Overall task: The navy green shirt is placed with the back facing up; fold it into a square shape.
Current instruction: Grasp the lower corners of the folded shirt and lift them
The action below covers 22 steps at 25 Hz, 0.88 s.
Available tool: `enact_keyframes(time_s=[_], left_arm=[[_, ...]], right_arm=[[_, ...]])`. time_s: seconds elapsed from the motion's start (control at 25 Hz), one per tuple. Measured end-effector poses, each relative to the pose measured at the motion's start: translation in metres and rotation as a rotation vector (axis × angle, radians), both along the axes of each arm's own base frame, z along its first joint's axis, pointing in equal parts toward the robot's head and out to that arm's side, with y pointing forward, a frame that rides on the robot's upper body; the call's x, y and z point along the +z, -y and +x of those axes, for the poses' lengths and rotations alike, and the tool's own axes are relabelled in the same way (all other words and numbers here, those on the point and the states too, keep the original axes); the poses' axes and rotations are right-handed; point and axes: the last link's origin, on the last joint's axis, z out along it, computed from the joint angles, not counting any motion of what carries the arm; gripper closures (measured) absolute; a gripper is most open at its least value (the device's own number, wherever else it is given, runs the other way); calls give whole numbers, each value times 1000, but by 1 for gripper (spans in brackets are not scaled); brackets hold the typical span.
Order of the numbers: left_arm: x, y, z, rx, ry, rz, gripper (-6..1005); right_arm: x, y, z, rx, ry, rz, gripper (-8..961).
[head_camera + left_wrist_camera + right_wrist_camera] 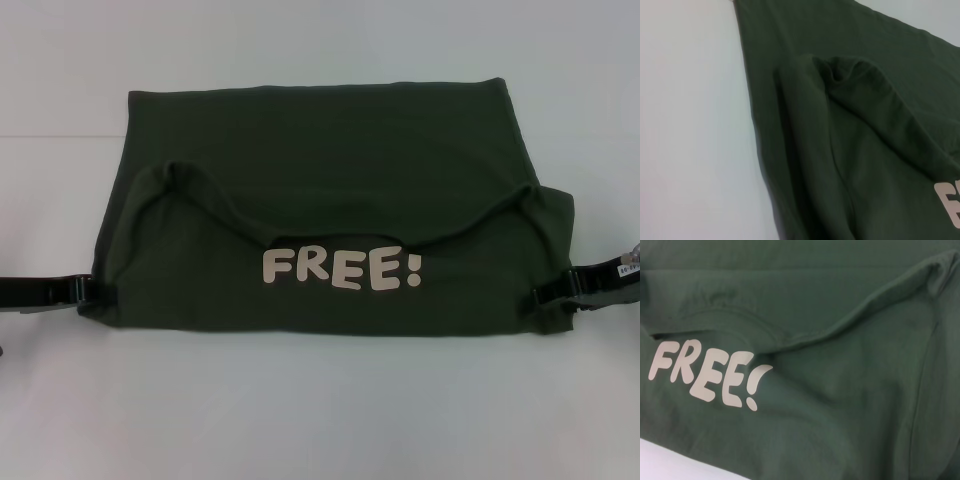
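Mid-fold: navy green shirt [320, 205] spread across table [320, 420] centre, "FREE!" lettering [342, 268] showing on upturned near flap. Left claw [88, 290] and right claw [545, 293] at shirt's side edges, spread or pinching unclear. Next: probably folding sides inward toward square.

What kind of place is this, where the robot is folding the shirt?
Probably a robot lab or test bench, not a home. A plain white table holds only the navy green shirt, with the left end effector and right end effector at its two sides. Nothing else of the room shows.
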Motion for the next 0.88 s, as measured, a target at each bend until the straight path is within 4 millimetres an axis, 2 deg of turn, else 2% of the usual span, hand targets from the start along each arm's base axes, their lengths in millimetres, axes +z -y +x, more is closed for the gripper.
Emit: enact_keyframes(time_s=[0.08,0.52,0.68,0.88], left_arm=[[0,0,0,0,1,0,973],[-1,2,1,2,8,-8,974],[-1,2,1,1,14,-15,974],[-2,4,3,-4,22,-31,974]], right_arm=[[0,0,0,0,1,0,188],[2,0,1,-4,-1,3,661],[5,0,2,-6,0,7,896],[7,0,4,-4,1,9,936]])
